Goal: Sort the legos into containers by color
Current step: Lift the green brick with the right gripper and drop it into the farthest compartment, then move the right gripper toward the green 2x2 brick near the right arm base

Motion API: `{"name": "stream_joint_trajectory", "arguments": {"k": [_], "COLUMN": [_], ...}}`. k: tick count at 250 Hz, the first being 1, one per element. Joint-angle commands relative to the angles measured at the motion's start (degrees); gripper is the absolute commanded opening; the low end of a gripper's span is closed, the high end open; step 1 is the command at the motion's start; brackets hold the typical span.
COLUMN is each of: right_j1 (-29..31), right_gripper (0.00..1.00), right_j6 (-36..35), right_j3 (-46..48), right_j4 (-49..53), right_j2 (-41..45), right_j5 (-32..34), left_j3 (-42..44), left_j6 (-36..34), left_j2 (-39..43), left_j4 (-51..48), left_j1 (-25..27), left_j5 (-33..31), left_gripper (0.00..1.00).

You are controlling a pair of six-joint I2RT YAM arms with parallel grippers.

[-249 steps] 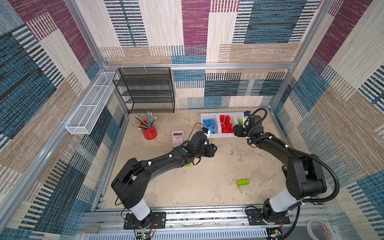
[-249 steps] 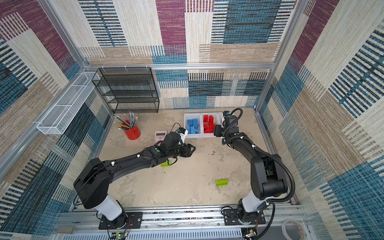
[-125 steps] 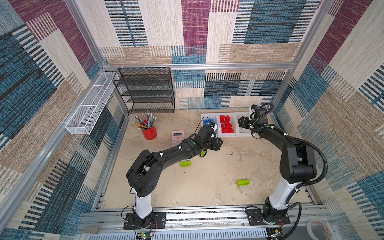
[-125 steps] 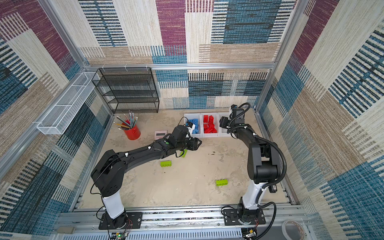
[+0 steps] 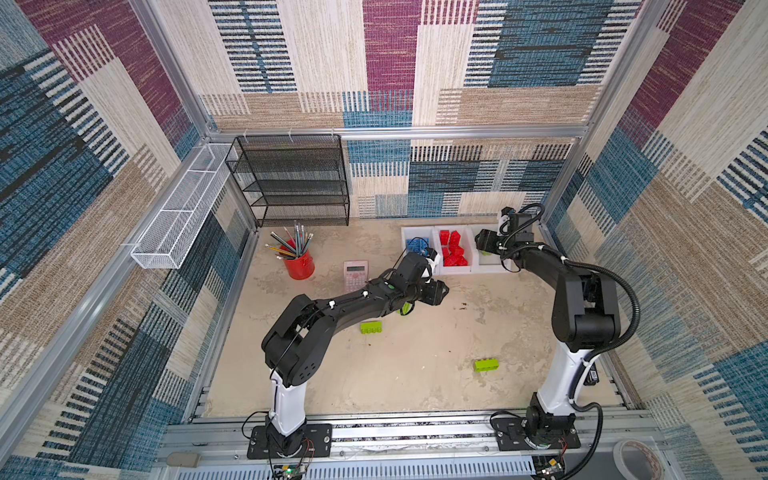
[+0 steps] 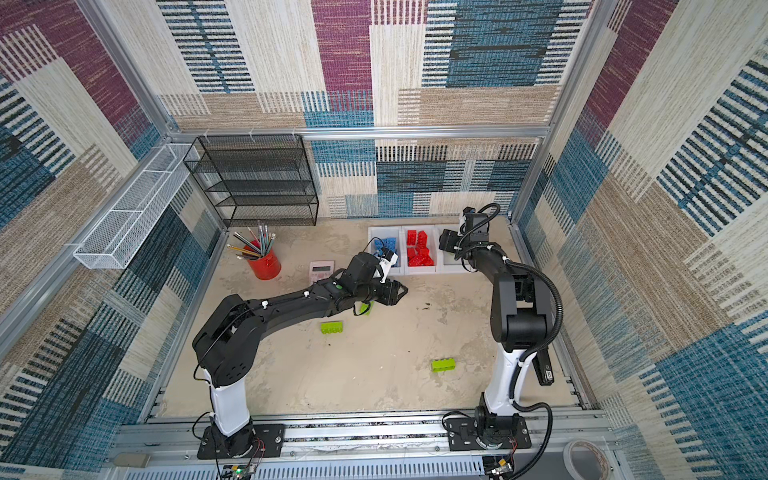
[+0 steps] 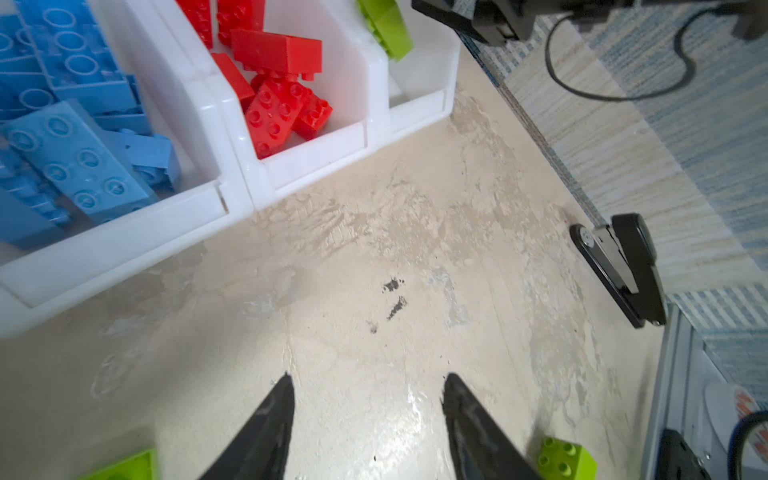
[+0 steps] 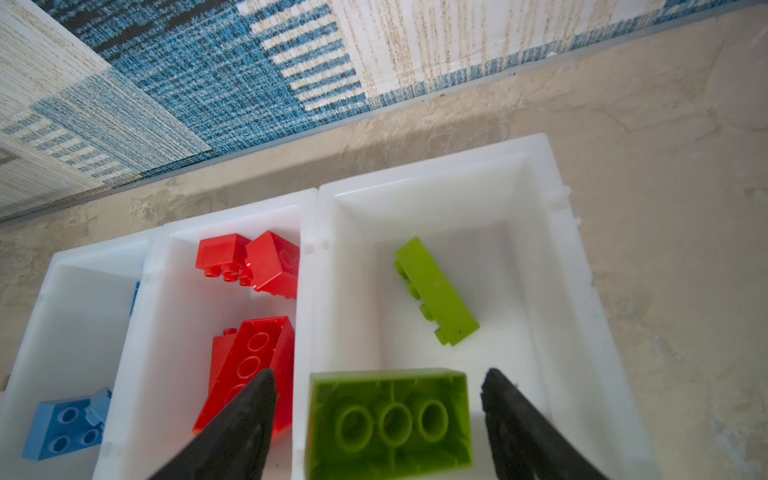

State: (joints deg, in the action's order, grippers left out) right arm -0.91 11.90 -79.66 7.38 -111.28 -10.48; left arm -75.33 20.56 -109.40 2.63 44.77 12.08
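Three white containers (image 5: pixel 457 271) stand in a row at the back right. In the right wrist view they hold blue legos (image 8: pixel 62 428), red legos (image 8: pixel 249 357) and one lime green brick (image 8: pixel 436 291). My right gripper (image 8: pixel 380 372) is open above the rightmost bin (image 8: pixel 415 178), and a second green brick (image 8: pixel 390 419) lies loose between its jaws with a gap on each side. My left gripper (image 7: pixel 368 380) is open and empty over bare table in front of the bins. Green bricks lie on the table (image 5: pixel 372 327) (image 5: pixel 487 365), one partly under the left arm (image 5: pixel 406 308).
A pink calculator (image 5: pixel 355 275) lies beside the left forearm, and a red pencil cup (image 5: pixel 299 264) stands further left. A black mesh shelf (image 5: pixel 299 183) is at the back wall and a white wire tray (image 5: pixel 183 212) hangs on the left wall.
My right gripper moved back over the rightmost bin and opened, letting go of the green brick. My left arm reached further right, towards the front of the bins.
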Motion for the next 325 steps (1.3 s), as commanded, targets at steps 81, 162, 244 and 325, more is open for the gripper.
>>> {"name": "stream_joint_trajectory", "arguments": {"k": [81, 162, 244, 325], "right_j1": [0.06, 7.91, 16.02, 26.22], "right_gripper": [0.86, 0.86, 0.89, 0.88], "right_j6": [1.65, 5.42, 15.44, 27.69], "right_j3": [6.25, 27.13, 40.80, 46.49], "right_j4": [-0.23, 3.62, 16.36, 23.33], "right_j2": [9.48, 30.39, 51.23, 57.37], "right_j5": [-3.48, 4.44, 12.01, 16.95], "left_j3": [8.57, 19.35, 29.19, 35.63], "left_j6": [-1.17, 1.91, 4.22, 5.61], "left_j2": [7.20, 16.83, 25.29, 30.03], "left_j4": [4.63, 3.65, 3.11, 4.37], "left_j1": [0.49, 3.40, 7.40, 7.69], "left_j5": [1.62, -1.54, -5.11, -6.47], "left_gripper": [0.59, 0.59, 0.58, 0.59]}}
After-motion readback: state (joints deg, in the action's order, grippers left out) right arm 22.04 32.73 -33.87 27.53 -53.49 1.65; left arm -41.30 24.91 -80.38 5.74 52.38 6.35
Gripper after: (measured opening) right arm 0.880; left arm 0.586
